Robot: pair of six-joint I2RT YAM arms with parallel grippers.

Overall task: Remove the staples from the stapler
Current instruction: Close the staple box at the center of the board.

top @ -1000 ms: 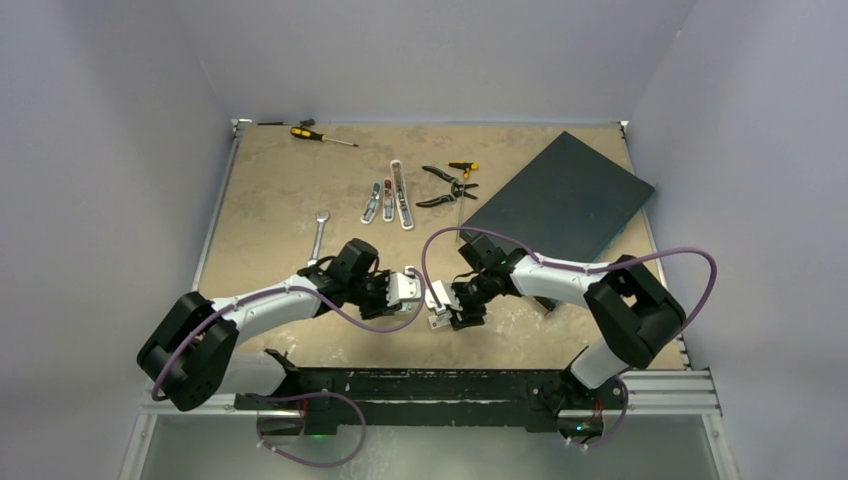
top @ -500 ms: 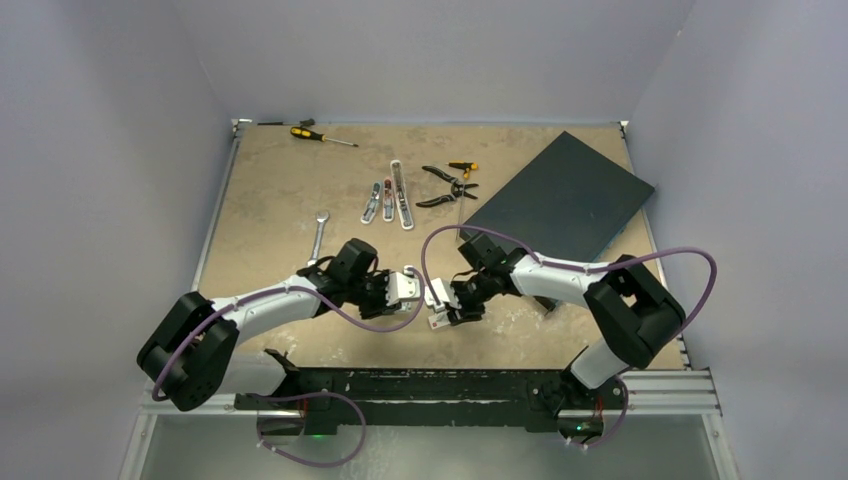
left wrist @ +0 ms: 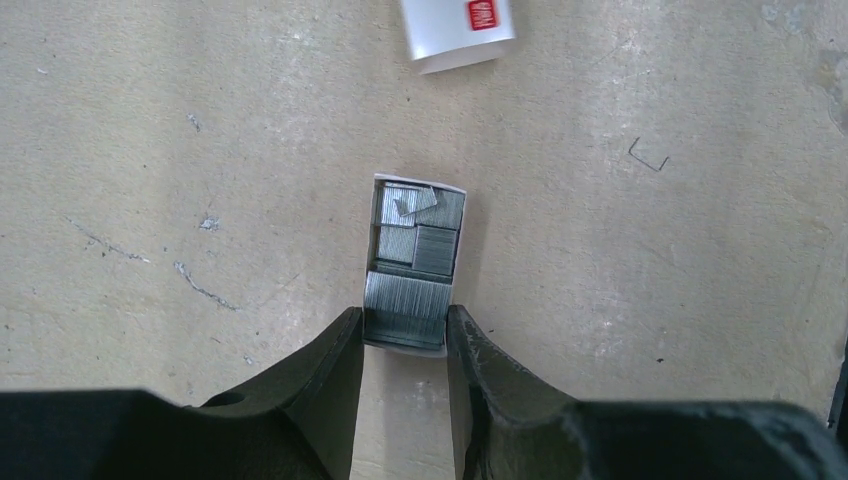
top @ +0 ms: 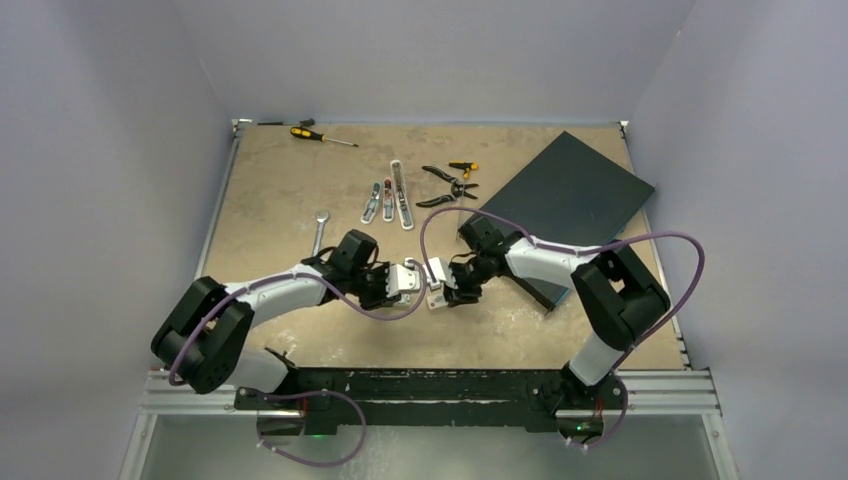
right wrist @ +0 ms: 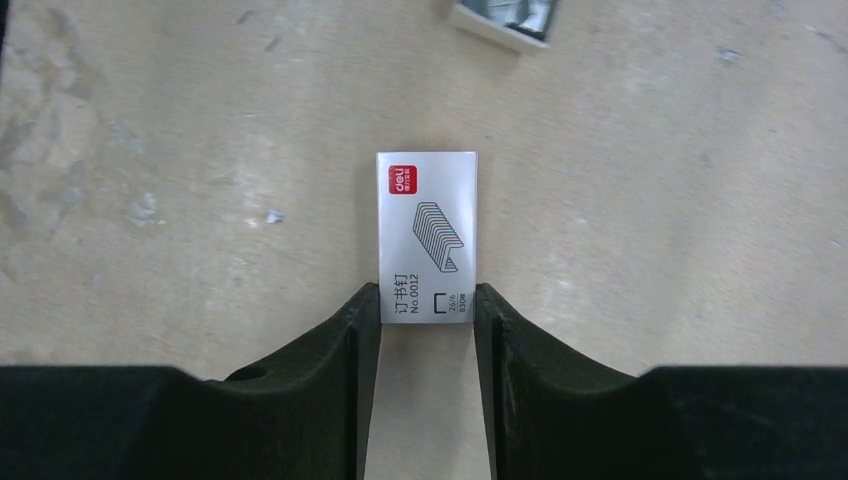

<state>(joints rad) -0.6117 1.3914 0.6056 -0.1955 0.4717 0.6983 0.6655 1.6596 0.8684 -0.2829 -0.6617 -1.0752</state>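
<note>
My left gripper [left wrist: 405, 325] is shut on the near end of a small white tray [left wrist: 415, 250] that holds several silvery-grey staples [left wrist: 408, 300] in blocks. My right gripper [right wrist: 427, 300] is shut on the near end of the white staple-box sleeve [right wrist: 427, 235], which has a red logo. In the top view the two grippers, left [top: 408, 278] and right [top: 441, 283], face each other at mid-table with the tray and sleeve almost touching. A long white stapler [top: 401, 195], opened out, lies at the back with two shorter pieces beside it. One loose staple [left wrist: 650, 155] lies on the table.
A wrench [top: 319, 232] lies just behind the left arm. A yellow-handled screwdriver [top: 320, 135] is at the back left. Black pliers [top: 447, 187] lie by the stapler. A dark board [top: 565, 195] covers the back right, next to the right arm.
Both grippers have moved away from the near edge and are still close together. The tray and the sleeve are still near each other. Both grips are unchanged.
</note>
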